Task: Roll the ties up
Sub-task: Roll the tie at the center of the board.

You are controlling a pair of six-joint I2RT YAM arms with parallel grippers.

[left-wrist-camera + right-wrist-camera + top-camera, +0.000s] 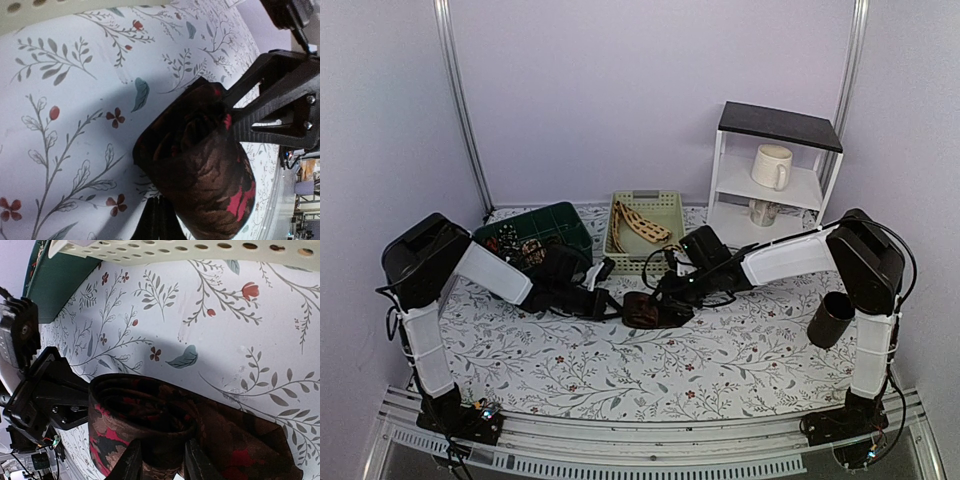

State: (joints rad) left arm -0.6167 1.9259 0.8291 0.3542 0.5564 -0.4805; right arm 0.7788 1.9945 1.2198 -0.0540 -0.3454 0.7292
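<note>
Dark tie (645, 308): wound into a fat, loose coil lying on its side on the table cover (620, 370). Woven fabric with a slight sheen, black-brown ground, red and tan blotches. The layers show as a spiral at the open end. The outer wrap is slack and creased.

Location: just in front of the beige basket (642, 268), on the side toward my bases, clear of its rim.

My right pincer (165, 442): still closing on the dark tie, with the two fingers on either side of the wound wall and fabric filling the gap. It reaches in from off the basket's front right corner.

My left pincer (159, 220): clenched, fingers pressed together with no gap showing. The tips sit at the coil's lower edge, on the end opposite the right pincer. I can't tell whether any fabric is nipped between them.

Materials: both pincers are hard black plastic with open truss-shaped fingers. The basket is perforated pale plastic, rectangular. The cover is white, printed with grey-green leaf sprigs and small red flowers.

Beige tie (640, 225) with dark brown markings lies loose inside the basket. Green bin (560, 215) sits just beside the basket's left wall and holds small patterned coils (515, 245).
</note>
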